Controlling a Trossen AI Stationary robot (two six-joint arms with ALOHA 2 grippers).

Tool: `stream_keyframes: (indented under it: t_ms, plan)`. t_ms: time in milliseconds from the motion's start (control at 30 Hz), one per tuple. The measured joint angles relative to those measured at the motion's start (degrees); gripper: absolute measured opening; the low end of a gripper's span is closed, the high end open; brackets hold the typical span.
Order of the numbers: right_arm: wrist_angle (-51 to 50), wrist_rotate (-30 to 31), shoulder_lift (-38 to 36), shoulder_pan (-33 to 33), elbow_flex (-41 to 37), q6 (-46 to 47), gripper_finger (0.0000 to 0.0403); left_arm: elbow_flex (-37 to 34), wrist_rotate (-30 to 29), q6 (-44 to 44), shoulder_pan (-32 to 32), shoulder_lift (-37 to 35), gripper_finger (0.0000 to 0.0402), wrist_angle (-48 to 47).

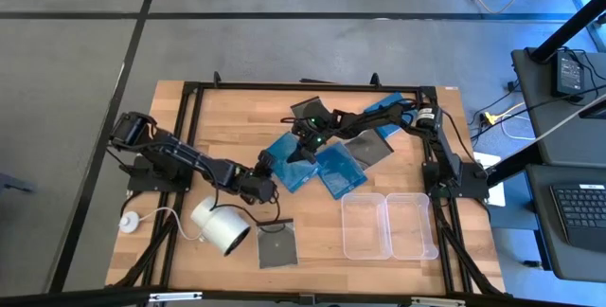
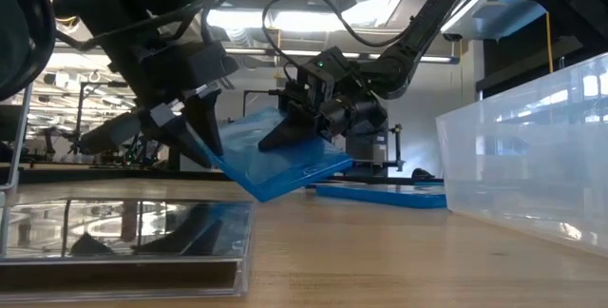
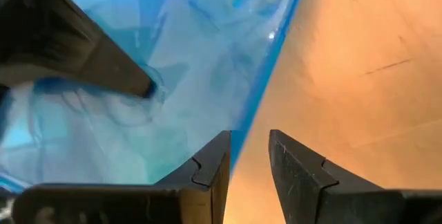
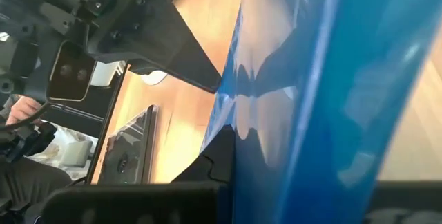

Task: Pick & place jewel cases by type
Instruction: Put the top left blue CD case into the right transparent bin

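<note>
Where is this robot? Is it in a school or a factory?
Probably a robotics lab or workshop, not a home. A wooden table in a black metal frame holds two robot arms. A desk with a keyboard stands beside it, and long ceiling lights run over a big open room behind.

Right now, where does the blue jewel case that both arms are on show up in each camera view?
High view: the tilted blue jewel case sits mid-table, between both arms.
Low view: it hangs centre frame, one corner low.
Left wrist view: it fills the upper left.
Right wrist view: it fills the right half.
Shared landmark: the grey jewel case, near the front edge, also low view.
</note>
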Motion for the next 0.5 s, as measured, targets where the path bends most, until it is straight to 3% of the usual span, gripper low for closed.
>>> stream_keyframes:
  t_ms: [267, 500]
  plan:
    - [1.2, 0.3, -1.1, -1.9, -0.1, 1.1, 0.0021, -0.1, -0.3, -9.6, -2.1, -1.6, 0.0097, -1.1]
    - [-4.2, 2.2, -8.7, -3.3, 0.0, -3.1, 0.0024, -0.1, -5.8, -15.1, -0.8, -10.8, 0.0097, -2.9]
